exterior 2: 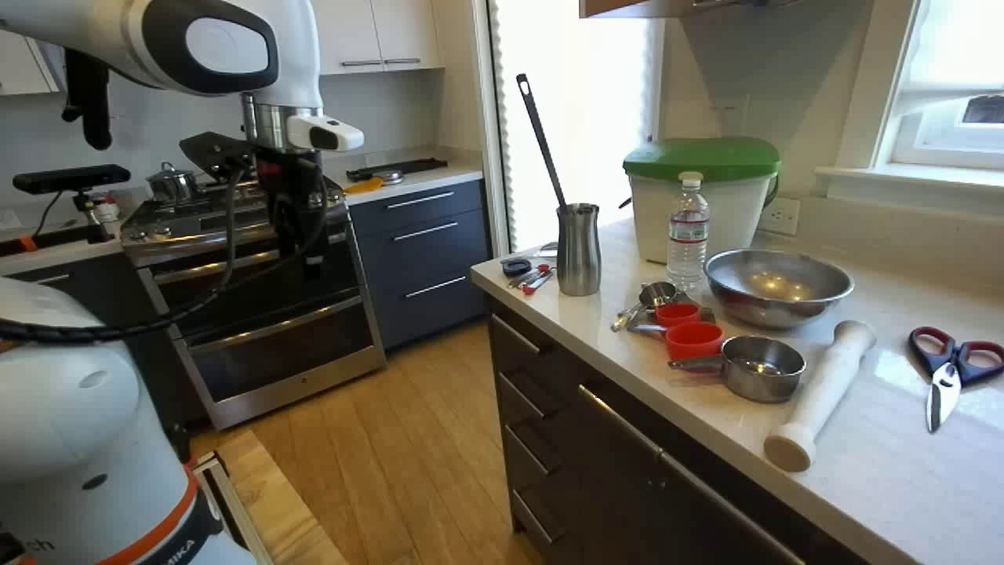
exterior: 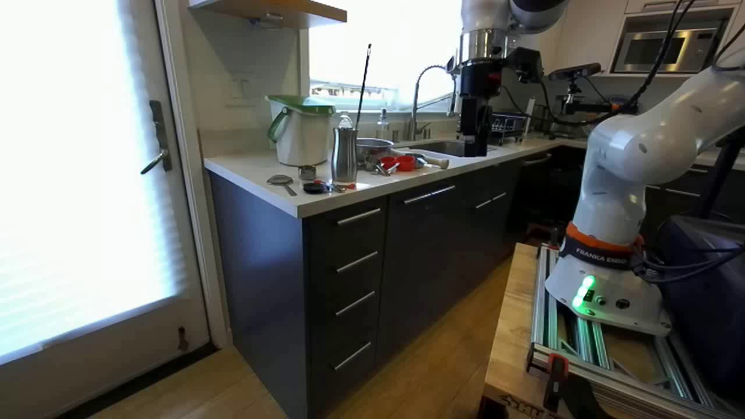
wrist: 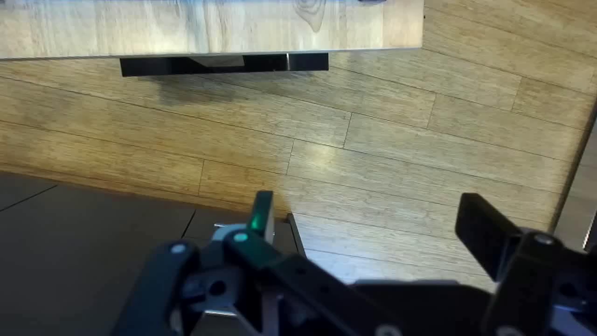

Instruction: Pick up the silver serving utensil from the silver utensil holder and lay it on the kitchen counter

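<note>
Wrist view: dark cabinet [wrist: 70, 256] at left, its edge just by one of two fingers [wrist: 261, 214] on the gripper [wrist: 368, 217], open floor [wrist: 396, 177] between them, jaws spread wide! Now, in an exterior view, well right of the jaws: one serving utensil [exterior 2: 541, 141] leaning in one utensil holder [exterior 2: 579, 259] near the counter [exterior 2: 886, 494] edge, then two red cups [exterior 2: 694, 342], one bottle [exterior 2: 687, 243], one bowl [exterior 2: 776, 290].

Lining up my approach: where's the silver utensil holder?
In an exterior view, the silver utensil holder stands near the left corner of the kitchen counter, left of the clear bottle.
</note>
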Available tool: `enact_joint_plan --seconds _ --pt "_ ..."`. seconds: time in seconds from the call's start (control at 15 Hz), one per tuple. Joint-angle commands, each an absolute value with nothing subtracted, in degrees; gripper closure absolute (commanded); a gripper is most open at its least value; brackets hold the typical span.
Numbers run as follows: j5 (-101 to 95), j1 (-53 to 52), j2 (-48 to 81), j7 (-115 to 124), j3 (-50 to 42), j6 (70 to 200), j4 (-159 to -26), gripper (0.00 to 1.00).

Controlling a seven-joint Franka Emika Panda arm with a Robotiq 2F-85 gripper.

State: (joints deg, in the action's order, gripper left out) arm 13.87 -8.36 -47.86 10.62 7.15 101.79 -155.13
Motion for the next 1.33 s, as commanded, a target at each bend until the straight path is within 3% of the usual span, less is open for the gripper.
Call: enact_joint_plan --seconds 0.0,0.87,1.27 --pt "14.3 -7.6 -47.9 10.2 7.7 101.6 -155.0 0.0" --pt "14.2 -7.6 -47.9 10.2 7.7 101.6 -155.0 0.0" --pt "14.9 1.0 -39.0 15.5 2.7 102.9 -146.1 0.0"
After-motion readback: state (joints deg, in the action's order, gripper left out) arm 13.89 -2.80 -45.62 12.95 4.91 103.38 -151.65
